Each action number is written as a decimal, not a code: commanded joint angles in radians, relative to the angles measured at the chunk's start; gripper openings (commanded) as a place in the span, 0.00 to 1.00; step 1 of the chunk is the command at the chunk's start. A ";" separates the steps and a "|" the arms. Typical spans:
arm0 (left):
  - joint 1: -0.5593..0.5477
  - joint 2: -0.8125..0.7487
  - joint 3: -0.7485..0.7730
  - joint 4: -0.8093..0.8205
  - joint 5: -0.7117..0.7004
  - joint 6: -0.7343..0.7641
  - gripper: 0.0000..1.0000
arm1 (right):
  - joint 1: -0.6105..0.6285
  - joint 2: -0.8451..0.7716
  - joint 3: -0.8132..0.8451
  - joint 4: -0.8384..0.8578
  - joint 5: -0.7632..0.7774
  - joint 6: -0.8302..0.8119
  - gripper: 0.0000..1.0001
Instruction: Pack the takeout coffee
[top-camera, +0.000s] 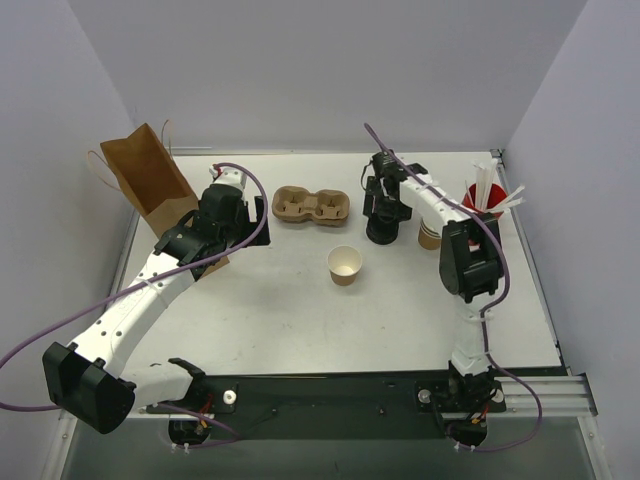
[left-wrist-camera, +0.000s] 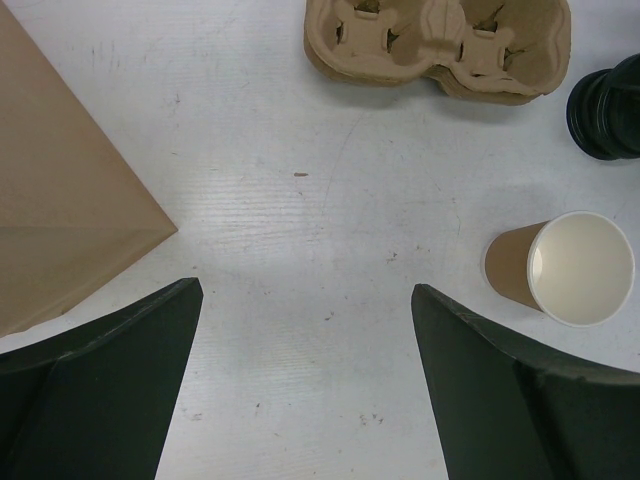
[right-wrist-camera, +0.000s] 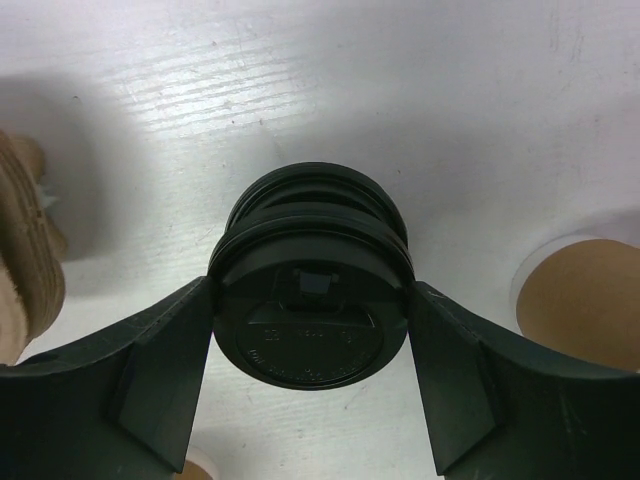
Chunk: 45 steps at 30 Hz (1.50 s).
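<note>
Obs: right gripper (right-wrist-camera: 310, 300) is clenched on the top black lid (right-wrist-camera: 310, 340) of the lid stack (right-wrist-camera: 310, 188); left gripper (left-wrist-camera: 307, 288) hangs wide apart, empty, above the tabletop (left-wrist-camera: 300, 200). The kraft cup (top-camera: 345, 265) stands open mid-tabletop, near that stack.

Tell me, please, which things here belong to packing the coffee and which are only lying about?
For the job: open paper cup, black lid in the right gripper, cup carrier, paper bag.
Lying about: stack of spare cups, red cup with white sticks.
</note>
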 joint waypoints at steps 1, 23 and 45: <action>0.007 -0.007 -0.004 0.058 0.006 0.006 0.97 | -0.008 -0.101 0.050 -0.055 0.009 0.006 0.56; 0.007 -0.027 0.006 0.042 -0.009 0.003 0.97 | 0.256 -0.365 -0.025 -0.260 -0.053 -0.001 0.56; 0.012 -0.065 -0.003 0.030 -0.048 0.002 0.97 | 0.388 -0.241 -0.023 -0.305 0.013 -0.021 0.57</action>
